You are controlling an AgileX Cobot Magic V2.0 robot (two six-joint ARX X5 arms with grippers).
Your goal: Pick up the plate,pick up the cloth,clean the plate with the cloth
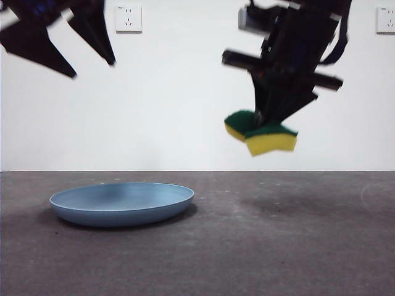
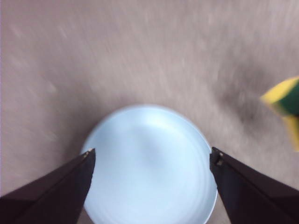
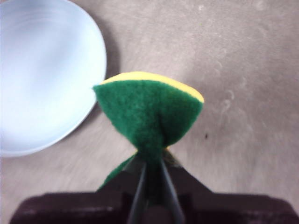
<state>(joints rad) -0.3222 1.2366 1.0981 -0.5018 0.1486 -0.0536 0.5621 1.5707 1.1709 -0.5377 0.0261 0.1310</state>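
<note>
The light-blue plate (image 1: 122, 203) lies flat on the dark table at the left. It also shows in the left wrist view (image 2: 149, 168) and the right wrist view (image 3: 44, 74). My left gripper (image 1: 92, 65) hangs open high above the plate, its jaws spread wide over it (image 2: 152, 158). My right gripper (image 1: 266, 120) is shut on the cloth, a yellow sponge with a green top (image 1: 262, 132), pinched at its middle (image 3: 149, 116), and holds it in the air to the right of the plate. A corner of the sponge shows in the left wrist view (image 2: 286, 100).
A white wall stands behind the table, with a socket (image 1: 128, 18) at the upper left and another (image 1: 386, 20) at the upper right. Bare grey table (image 1: 290, 246) stretches to the right of the plate.
</note>
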